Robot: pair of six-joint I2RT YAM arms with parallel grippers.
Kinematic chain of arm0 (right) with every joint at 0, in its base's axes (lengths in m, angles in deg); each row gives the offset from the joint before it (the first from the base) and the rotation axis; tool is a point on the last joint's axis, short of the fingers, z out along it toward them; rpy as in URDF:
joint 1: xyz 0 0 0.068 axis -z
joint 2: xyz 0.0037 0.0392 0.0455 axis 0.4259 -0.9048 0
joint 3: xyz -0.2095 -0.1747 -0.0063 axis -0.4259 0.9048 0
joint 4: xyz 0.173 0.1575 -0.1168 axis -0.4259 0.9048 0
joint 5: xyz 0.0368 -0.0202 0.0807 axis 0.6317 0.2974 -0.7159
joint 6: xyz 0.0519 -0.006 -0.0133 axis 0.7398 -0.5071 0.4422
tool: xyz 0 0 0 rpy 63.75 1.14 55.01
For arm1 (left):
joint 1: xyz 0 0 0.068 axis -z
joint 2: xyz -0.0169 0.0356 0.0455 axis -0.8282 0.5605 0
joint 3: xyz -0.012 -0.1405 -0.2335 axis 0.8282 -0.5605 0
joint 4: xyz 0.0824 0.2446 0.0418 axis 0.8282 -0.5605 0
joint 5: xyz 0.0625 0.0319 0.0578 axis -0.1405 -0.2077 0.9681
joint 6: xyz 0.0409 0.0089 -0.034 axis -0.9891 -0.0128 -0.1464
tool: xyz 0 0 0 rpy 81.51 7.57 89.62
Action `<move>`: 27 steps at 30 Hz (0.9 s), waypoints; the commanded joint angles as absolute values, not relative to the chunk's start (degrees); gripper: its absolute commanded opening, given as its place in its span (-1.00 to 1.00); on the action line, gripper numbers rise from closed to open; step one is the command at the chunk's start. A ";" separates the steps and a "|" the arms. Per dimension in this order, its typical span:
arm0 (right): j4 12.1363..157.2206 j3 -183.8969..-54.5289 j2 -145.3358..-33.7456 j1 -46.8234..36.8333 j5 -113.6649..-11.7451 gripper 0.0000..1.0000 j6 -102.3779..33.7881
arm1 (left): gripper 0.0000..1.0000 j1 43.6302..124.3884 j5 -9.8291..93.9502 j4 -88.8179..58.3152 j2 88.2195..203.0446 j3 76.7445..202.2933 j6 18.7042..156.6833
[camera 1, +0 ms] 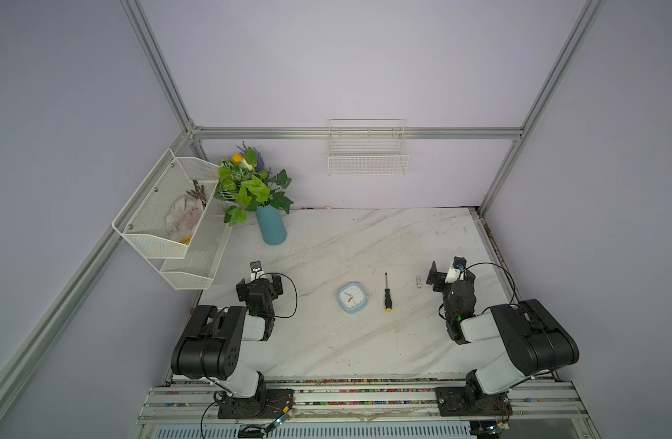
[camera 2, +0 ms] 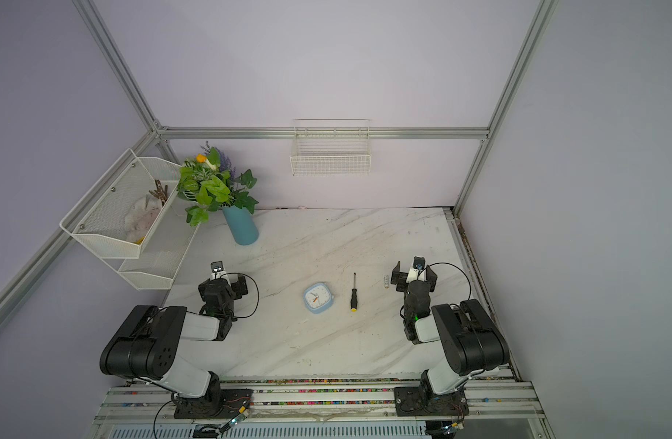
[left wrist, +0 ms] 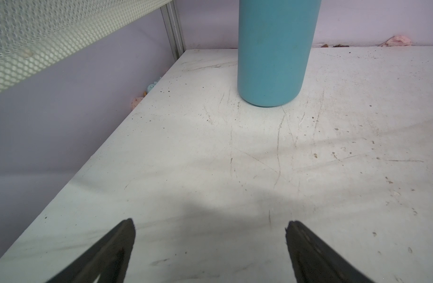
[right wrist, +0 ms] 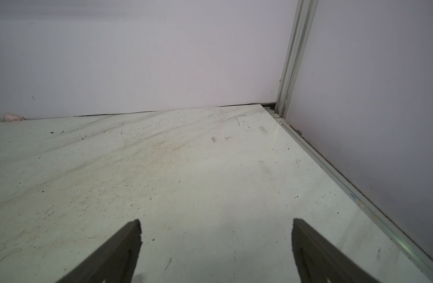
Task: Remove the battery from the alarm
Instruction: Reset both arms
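L gripper (camera 1: 259, 283) sits at the table's (camera 1: 365, 235) left side, jaws spread wide, nothing btwn them; its wrist view shows bare top ahead and the vase (left wrist: 271, 54) beyond. Risk here is small, but a fwd sweep w/ jaws this wide could clip the vase and tip it.

Alarm (camera 1: 352, 298) lies face up mid-table, well apart from both grippers; its back is hidden, so can't tell if the cover is on or off. If it needs flipping, a low flat body gives little to pinch; it could skid or drop on its face.

Screwdriver (camera 1: 387, 294) lies just right of the alarm, tip pointing away from the arms; the round handle could roll into the alarm if bumped.

Battery (camera 1: 418, 281) lies loose on the table, right of the screwdriver, apart from the alarm, lower than the R gripper (camera 1: 450, 281). So the job looks done, imo.

Main hazard is this one: the cell is tiny and round, and the nearest finger is well above it; a sideways drift of that arm once lowered could knock it rolling toward the screwdriver or off the edge. R jaws also stand wide, holding nothing. Its wrist view shows only bare top and the corner, no battery, so a close move there goes blind; safest exit is prob. at this height, not lower.
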State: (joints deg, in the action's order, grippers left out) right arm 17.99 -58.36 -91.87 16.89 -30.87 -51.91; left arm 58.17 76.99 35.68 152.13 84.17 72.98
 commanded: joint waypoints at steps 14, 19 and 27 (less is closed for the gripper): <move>18.22 -59.42 -91.68 17.47 -31.24 0.99 -51.24 | 1.00 57.93 76.43 36.12 152.10 87.78 72.72; 18.74 -59.60 -91.61 17.74 -31.80 0.99 -51.14 | 1.00 57.93 76.35 38.19 152.72 87.32 72.24; 19.13 -59.77 -91.48 18.09 -32.60 0.99 -50.93 | 1.00 57.84 76.09 39.01 152.86 87.06 72.11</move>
State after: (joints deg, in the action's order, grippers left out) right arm 18.80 -58.69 -91.87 17.63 -32.01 -51.73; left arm 58.15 76.81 37.49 152.16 84.17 72.76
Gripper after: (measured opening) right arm 0.995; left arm 0.996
